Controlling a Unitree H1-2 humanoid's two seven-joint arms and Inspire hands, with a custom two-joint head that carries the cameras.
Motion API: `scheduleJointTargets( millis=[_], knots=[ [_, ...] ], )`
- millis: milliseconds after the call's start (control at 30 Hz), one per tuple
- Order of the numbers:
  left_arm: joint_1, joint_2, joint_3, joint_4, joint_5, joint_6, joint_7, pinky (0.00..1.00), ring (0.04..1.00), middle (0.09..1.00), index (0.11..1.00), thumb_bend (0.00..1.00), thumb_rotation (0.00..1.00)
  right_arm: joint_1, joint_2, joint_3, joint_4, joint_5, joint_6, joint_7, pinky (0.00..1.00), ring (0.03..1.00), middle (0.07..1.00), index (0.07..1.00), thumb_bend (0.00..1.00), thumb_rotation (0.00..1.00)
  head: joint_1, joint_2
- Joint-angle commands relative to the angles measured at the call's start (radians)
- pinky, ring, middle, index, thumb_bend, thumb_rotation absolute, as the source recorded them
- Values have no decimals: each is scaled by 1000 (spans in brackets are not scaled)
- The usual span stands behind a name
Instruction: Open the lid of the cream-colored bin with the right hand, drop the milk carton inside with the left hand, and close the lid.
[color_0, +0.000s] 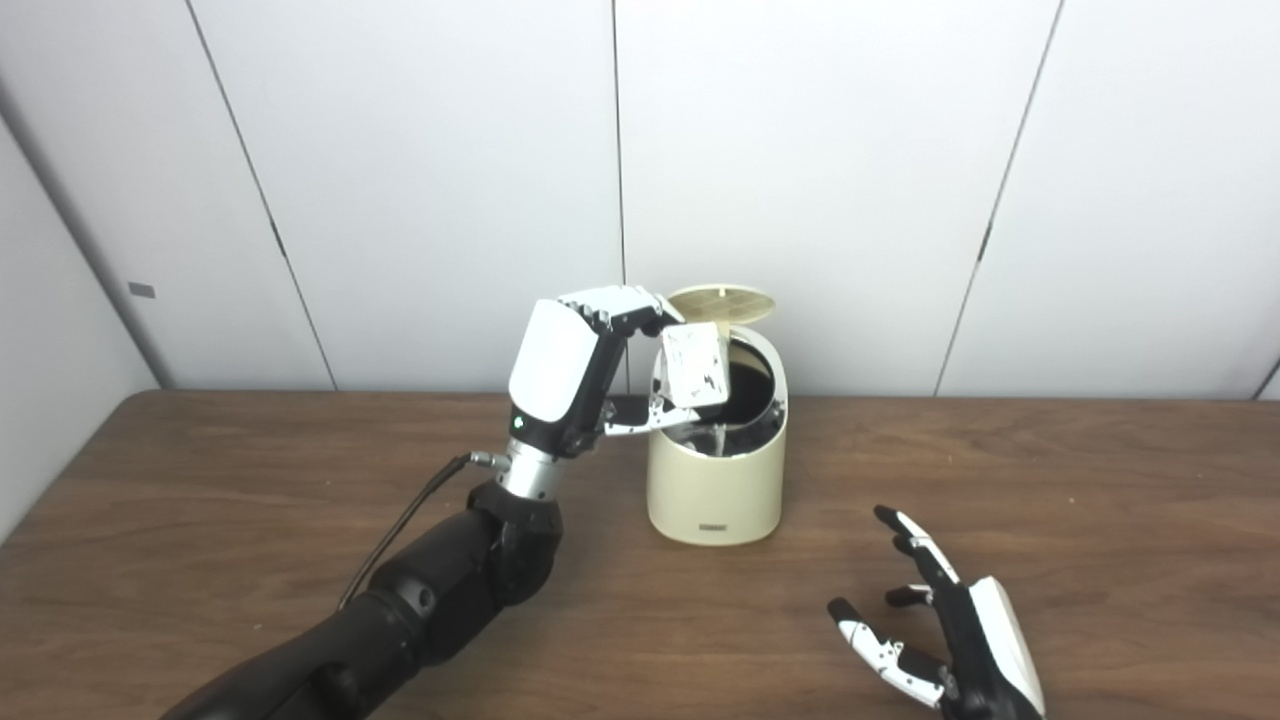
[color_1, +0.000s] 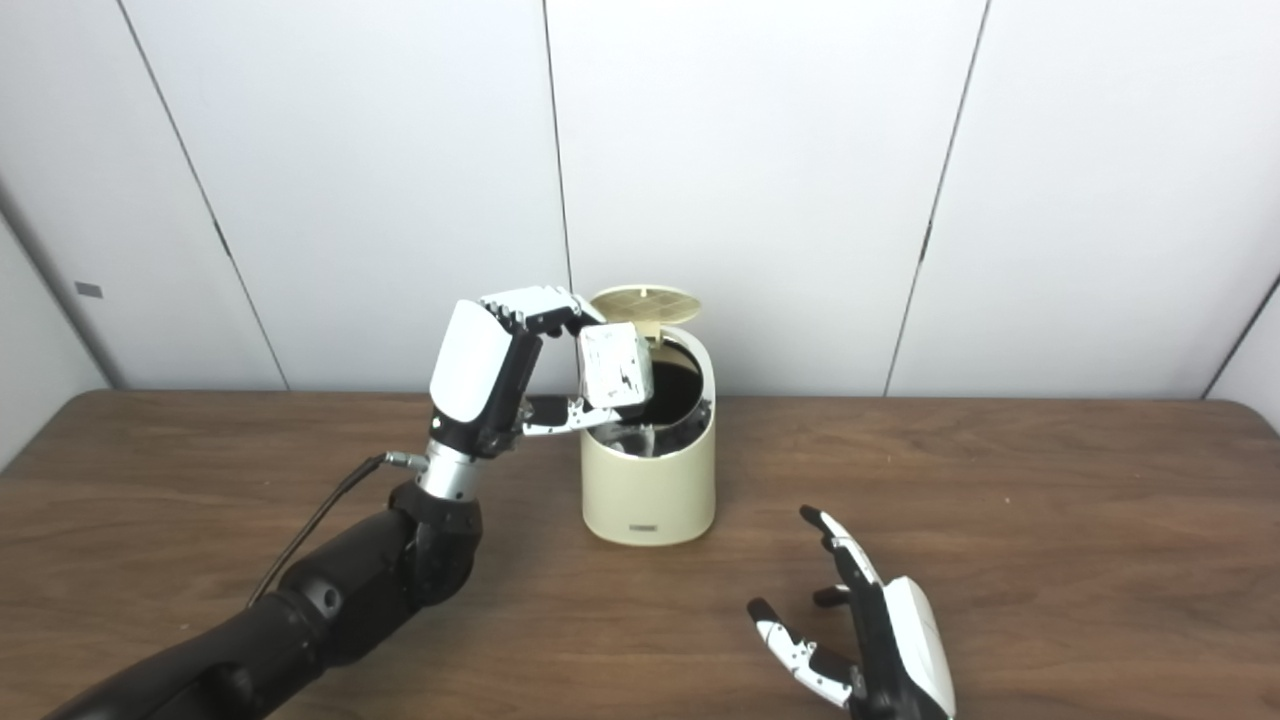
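Observation:
The cream-colored bin (color_0: 715, 490) stands mid-table near the back wall, its round lid (color_0: 722, 300) swung up and back, the dark inside showing. My left hand (color_0: 575, 375) is raised at the bin's left rim, shut on a small white milk carton (color_0: 695, 365) pinched between thumb and fingers. The carton hangs tilted over the bin's opening, touching or just above the rim. My right hand (color_0: 935, 625) rests low over the table at the front right, open, fingers spread, well apart from the bin.
The brown wooden table (color_0: 1050, 480) runs wide on both sides of the bin. White wall panels (color_0: 800, 150) stand close behind the bin and its raised lid.

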Motion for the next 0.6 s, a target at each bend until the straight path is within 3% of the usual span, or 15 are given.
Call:
scheduleJointTargets(
  millis=[0, 367, 567],
  knots=[
    [-45, 1, 14, -1, -26, -10, 13, 374, 452, 494, 466, 504, 0, -2, 9, 18, -1, -1, 18, 35, 794, 882, 908, 892, 231, 311, -2, 2],
    [-19, -20, 36, 18, -107, -10, -98, 366, 443, 480, 487, 505, 0, -5, 7, 24, -5, -5, 25, 41, 802, 885, 911, 894, 234, 340, -5, 7],
    [-9, -37, 65, 40, -114, -10, -164, 375, 446, 491, 488, 505, 0, -8, 10, 28, -14, -9, 50, 51, 810, 890, 917, 900, 245, 416, -8, 10]
  ],
)
